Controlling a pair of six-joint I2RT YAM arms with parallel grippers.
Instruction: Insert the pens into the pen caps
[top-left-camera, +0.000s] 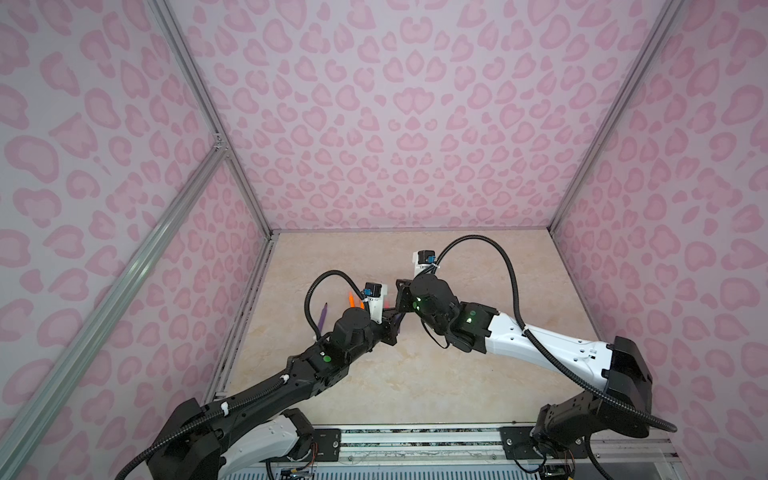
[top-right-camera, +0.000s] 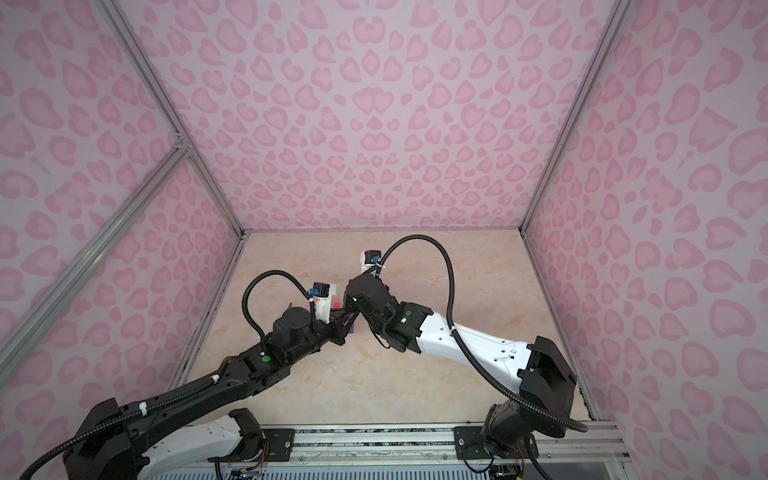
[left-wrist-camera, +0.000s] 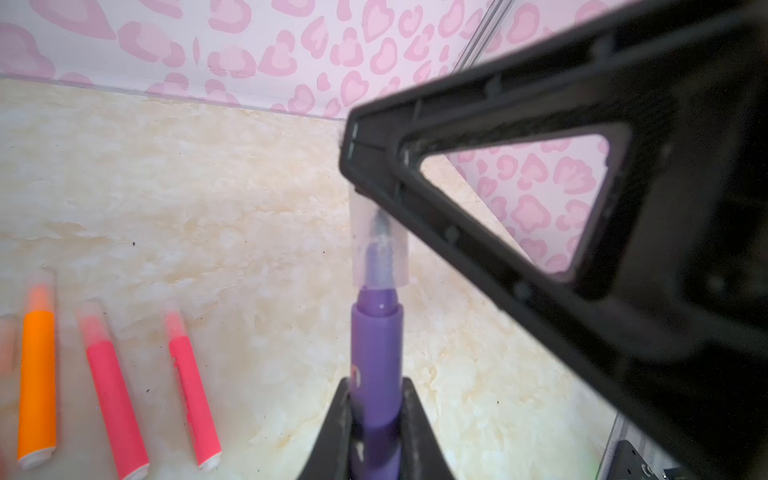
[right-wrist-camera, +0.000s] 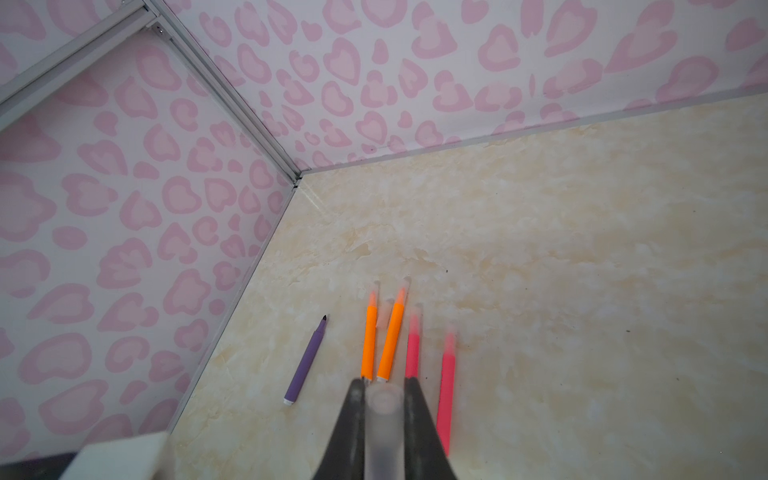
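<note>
Two orange pens (right-wrist-camera: 390, 343), two pink-red pens (right-wrist-camera: 446, 386), two purple pens (right-wrist-camera: 305, 359): six total. Clear pen caps (left-wrist-camera: 380, 249): six made out, faint, four on orange and pink-red tips, one on a purple tip, one loose between the orange pens. Two tools: left tool (left-wrist-camera: 376, 390), right tool (right-wrist-camera: 384, 392).

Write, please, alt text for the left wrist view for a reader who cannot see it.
The left gripper holds a purple pen whose tip sits partway inside a clear cap held by the right gripper, above a marbled beige table. On the table lie an orange pen and two pink-red pens, blurred.
</note>
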